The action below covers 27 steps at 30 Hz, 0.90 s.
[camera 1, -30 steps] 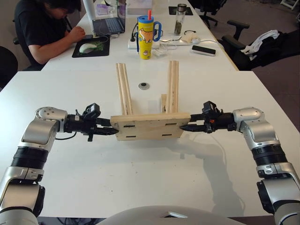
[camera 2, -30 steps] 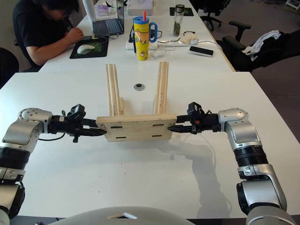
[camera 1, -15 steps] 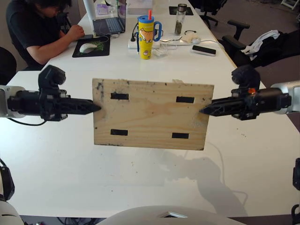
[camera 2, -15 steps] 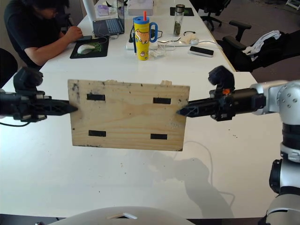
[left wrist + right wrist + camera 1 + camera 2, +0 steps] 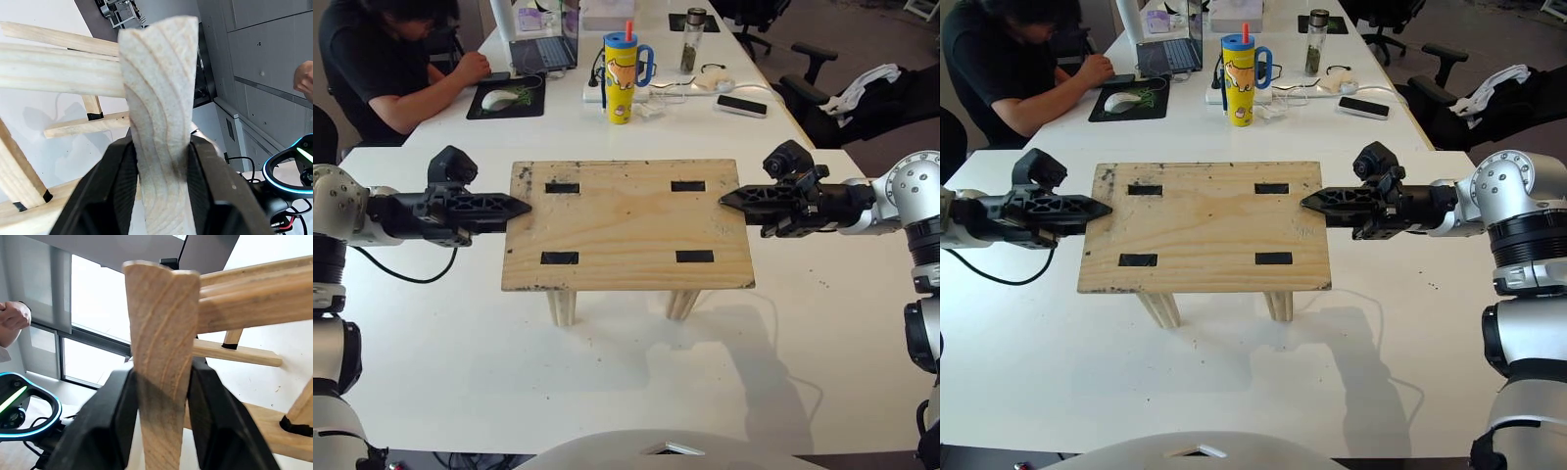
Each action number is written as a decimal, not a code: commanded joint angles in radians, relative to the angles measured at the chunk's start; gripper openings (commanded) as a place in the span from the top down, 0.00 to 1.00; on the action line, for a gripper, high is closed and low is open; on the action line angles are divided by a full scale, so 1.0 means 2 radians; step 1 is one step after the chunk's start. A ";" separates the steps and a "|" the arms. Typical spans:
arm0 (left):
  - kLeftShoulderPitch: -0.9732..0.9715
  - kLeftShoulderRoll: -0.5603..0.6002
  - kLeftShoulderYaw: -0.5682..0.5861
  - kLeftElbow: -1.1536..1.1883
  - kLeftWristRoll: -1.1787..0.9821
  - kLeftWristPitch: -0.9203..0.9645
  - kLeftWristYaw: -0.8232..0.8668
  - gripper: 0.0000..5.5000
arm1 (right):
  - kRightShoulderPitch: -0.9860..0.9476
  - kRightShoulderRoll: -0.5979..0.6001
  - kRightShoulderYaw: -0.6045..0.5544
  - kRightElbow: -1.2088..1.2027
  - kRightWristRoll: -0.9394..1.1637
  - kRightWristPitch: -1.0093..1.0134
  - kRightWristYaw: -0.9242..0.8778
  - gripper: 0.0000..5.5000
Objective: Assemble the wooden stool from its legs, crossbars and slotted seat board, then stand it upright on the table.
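You have open room on the white table on the near side and both flanks. The stool sits upright mid-table, its pale, rough-grained seat board uppermost with four dark slots. I cannot tell whether its legs touch down. Your left gripper and right gripper each clamp a short edge of the board.

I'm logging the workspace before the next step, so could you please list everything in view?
Stool: one, pale wood, legs down, centre.
Table: one, white, under the stool.
Cup: one, yellow and blue, far table.
Laptop: one, dark, far table.
Mouse: one, white, on black mat.
Phone: one, dark, far table.
Bottle: one, dark-lidded, far table.
Left gripper: one, black, jaws shut on stool's left end.
Right gripper: one, black, jaws shut on stool's right end.
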 commanded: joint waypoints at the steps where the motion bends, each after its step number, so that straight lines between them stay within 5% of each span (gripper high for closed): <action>1: -0.043 0.005 -0.003 0.056 0.018 -0.014 -0.002 0.58 | 0.006 -0.004 -0.005 0.025 -0.017 0.003 0.016 0.67; 11: 0.001 0.036 -0.043 0.084 0.027 -0.076 -0.004 0.31 | 0.010 -0.016 0.010 0.067 -0.063 -0.004 0.041 0.39; 17: 0.020 0.045 -0.036 0.136 0.065 -0.151 -0.004 0.20 | 0.095 -0.050 0.026 0.035 -0.138 -0.106 0.078 0.22; 21: 0.150 0.114 -0.096 0.042 0.094 -0.300 -0.004 0.20 | 0.227 -0.091 0.011 -0.068 -0.188 -0.260 0.083 0.22; 27: 0.327 0.243 -0.098 -0.211 0.091 -0.489 -0.004 0.35 | 0.399 -0.115 -0.054 -0.247 -0.234 -0.425 0.056 0.41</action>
